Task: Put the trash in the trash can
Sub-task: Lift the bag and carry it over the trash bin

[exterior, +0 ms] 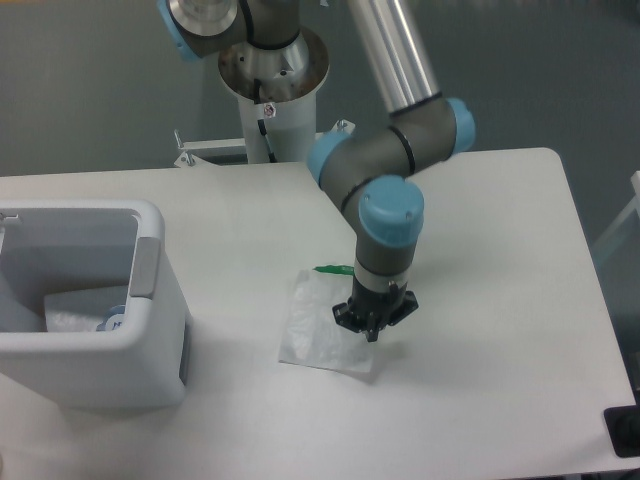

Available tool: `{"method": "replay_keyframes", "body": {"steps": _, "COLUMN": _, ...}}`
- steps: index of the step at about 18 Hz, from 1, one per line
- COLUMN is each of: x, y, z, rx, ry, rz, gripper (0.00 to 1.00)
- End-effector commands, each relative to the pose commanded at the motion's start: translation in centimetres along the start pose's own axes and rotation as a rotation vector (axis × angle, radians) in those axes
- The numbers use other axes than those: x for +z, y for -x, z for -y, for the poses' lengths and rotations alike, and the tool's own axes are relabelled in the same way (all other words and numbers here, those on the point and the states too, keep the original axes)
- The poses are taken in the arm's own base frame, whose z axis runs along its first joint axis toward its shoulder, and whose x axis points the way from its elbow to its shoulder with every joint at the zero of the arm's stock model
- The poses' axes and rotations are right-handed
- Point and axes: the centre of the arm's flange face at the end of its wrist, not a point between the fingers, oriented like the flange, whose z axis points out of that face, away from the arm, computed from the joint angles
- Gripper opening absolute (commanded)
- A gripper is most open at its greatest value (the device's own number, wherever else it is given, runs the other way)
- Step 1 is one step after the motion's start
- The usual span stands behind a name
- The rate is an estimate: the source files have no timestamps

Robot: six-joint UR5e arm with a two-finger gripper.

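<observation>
A white worktop (480, 230) with rounded corners fills most of the view. Behind it lies a grey floor (90, 90). A small black object (624, 432) sits at the worktop's near right edge, partly cut off.

A robotics lab: 1 pedestal-mounted arm (400, 130) at 12 o'clock over a white table (500, 300), grey wall behind.

Silver-grey tubular arm (400, 60) with light-blue joint caps (rounded), white pedestal base (275, 120), small black gripper (373, 318).
</observation>
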Motion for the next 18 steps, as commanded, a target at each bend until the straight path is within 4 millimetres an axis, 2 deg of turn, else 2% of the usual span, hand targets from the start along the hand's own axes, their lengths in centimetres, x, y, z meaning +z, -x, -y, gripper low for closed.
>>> {"method": "replay_keyframes", "body": {"steps": 5, "x": -8.4, "y": -1.0, "z": 1.7, "rx": -0.081, "ry": -0.161, "rz": -0.067, "gripper": 0.0}}
{"method": "replay_keyframes", "body": {"steps": 6, "x": -10.6, "y": -1.3, "z": 2.2, "rx": -0.091, "ry": -0.201, "rz": -0.077, "gripper": 0.0}}
{"method": "replay_keyframes", "body": {"steps": 8, "x": -12.9, "y": -1.9, "z": 2.4, "rx": -0.104, "ry": -0.24, "rz": -0.086, "gripper": 0.0}}
{"method": "replay_keyframes", "body": {"steps": 11, "x": -17.8, "y": -3.0, "z": 2.8, "rx": -0.132, "ry": -0.327, "rz": -0.128, "gripper": 0.0}}
{"method": "replay_keyframes", "body": {"steps": 13, "x": -23.8, "y": -4.2, "z": 3.3, "rx": -0.203, "ry": -0.428, "rz": -0.166, "gripper": 0.0}}
{"method": "replay_keyframes", "body": {"steps": 14, "x": -25.7, "y": -4.6, "z": 3.4, "rx": -0.222, "ry": -0.459, "rz": -0.184, "gripper": 0.0}}
{"method": "replay_keyframes", "body": {"steps": 18, "x": -30.8, "y": -7.2, "z": 3.8, "rx": -0.205, "ry": -0.54, "rz": -0.268, "gripper": 0.0}}
